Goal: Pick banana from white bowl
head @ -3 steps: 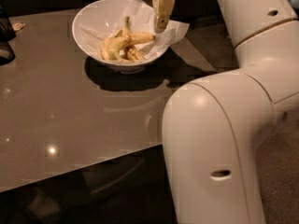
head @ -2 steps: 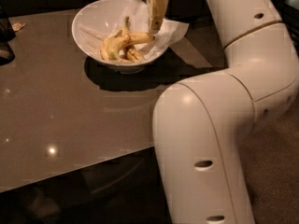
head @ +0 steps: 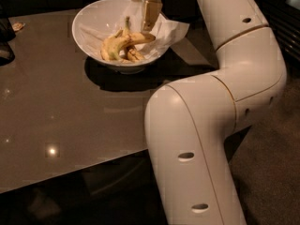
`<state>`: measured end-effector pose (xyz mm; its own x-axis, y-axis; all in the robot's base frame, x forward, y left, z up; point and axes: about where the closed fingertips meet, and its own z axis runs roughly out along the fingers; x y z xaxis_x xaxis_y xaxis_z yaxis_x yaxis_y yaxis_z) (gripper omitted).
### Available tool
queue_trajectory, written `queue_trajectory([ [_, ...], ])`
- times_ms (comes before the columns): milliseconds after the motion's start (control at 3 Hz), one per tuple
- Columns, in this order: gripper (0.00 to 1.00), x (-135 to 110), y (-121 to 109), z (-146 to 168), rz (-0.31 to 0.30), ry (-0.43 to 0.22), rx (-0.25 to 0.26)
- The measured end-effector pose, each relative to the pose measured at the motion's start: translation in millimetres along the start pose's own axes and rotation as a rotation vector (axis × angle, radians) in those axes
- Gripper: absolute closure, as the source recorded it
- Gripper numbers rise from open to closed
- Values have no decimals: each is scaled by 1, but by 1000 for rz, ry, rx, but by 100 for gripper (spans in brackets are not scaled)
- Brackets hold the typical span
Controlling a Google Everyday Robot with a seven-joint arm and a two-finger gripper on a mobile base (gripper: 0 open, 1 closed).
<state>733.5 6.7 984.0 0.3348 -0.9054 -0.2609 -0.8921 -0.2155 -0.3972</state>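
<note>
The white bowl (head: 88, 14) stands at the far side of the table, lined with crumpled white paper (head: 171, 30). Several bananas lie in it. The banana (head: 123, 41) is the long curved one across the middle, its thin stem pointing up. Shorter brown-marked bananas (head: 133, 55) lie beside it. My gripper (head: 147, 25) hangs down over the bowl's right inner side, just above the right end of the banana. I cannot tell whether it touches the fruit.
My large white arm (head: 201, 125) fills the right half of the view, over the table's right edge. The glossy brown table (head: 65, 111) reaches left and toward me. A dark object (head: 4, 39) and a small scrap (head: 18, 26) sit at the far left.
My gripper has moved a little left and lower, further into the bowl over the bananas. The arm's elbow has swung with it. The bowl and bananas have not moved.
</note>
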Motion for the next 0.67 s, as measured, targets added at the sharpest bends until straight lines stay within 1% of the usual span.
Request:
queue_trajectory([
  [333,34,3,0,10,9,3,-15],
  [667,33,5,1,21,12,9,-31],
])
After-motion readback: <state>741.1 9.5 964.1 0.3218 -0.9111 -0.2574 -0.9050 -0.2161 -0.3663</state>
